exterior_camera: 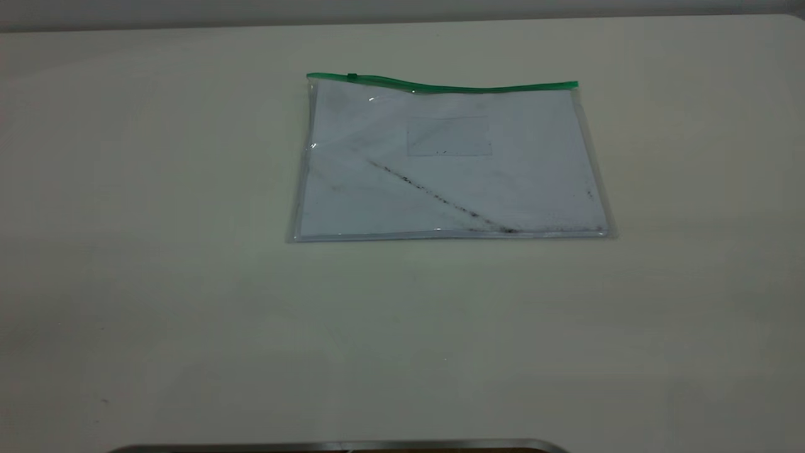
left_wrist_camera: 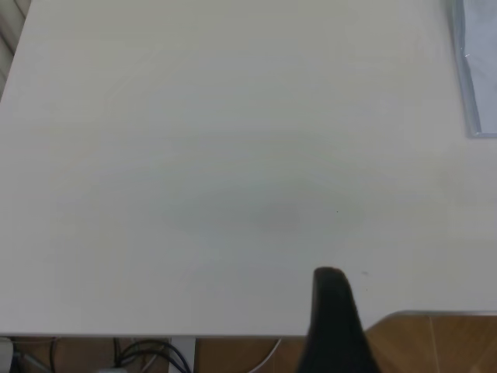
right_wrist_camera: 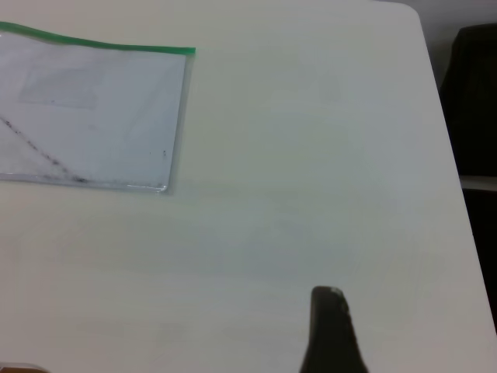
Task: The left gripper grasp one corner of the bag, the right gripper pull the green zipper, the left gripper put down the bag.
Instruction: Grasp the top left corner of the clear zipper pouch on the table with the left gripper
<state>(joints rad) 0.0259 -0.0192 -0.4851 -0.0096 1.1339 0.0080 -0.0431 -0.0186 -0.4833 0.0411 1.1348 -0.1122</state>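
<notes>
The bag (exterior_camera: 449,160) lies flat on the white table (exterior_camera: 188,283), a clear pouch with a white sheet inside and a dark diagonal smudge. The green zipper (exterior_camera: 440,85) runs along its far edge, with the slider tab (exterior_camera: 351,77) near the left end. Neither arm shows in the exterior view. In the left wrist view the left gripper (left_wrist_camera: 330,281) is a single black tip above bare table, well away from the bag's corner (left_wrist_camera: 475,70). In the right wrist view the right gripper (right_wrist_camera: 328,301) hangs over bare table, apart from the bag (right_wrist_camera: 93,116) and its zipper (right_wrist_camera: 101,43).
A metal-rimmed edge (exterior_camera: 339,445) bounds the table's near side. Past the table edge in the left wrist view are a wooden floor (left_wrist_camera: 435,346) and cables (left_wrist_camera: 147,357). A dark object (right_wrist_camera: 475,101) stands beyond the table's side in the right wrist view.
</notes>
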